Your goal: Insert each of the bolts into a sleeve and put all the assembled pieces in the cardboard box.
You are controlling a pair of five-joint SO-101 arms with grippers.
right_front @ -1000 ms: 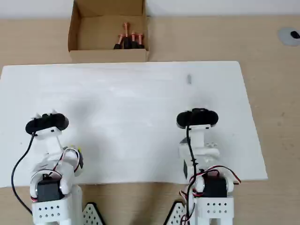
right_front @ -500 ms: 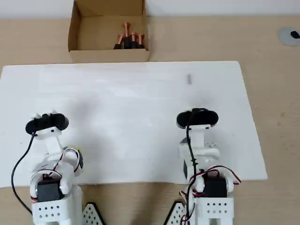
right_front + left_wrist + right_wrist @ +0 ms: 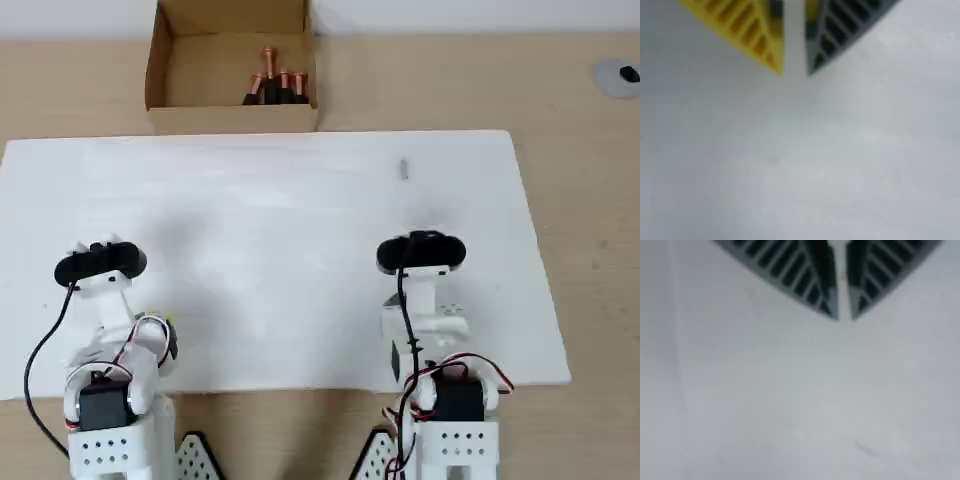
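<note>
Finding the assembled pieces (image 3: pixel 275 88) bunched in the lower right corner of the cardboard box (image 3: pixel 160 80), at upper left of centre in the high view, probably for being the nearest corner to reach. Seeing both arms folded low in that frame over the white sheet (image 3: pixel 280 220), seemingly with nothing left to fetch. Reading the fingers from the wrist views instead: left tool (image 3: pixel 794 70) and right tool (image 3: pixel 842 316) pressed nearly together, pinching nothing.

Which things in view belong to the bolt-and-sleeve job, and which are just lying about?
Job:
- cardboard box
- assembled pieces, lying in the box
- left gripper
- right gripper

Lying about:
- white sheet under both arms
- grey disc far off to the right
</note>
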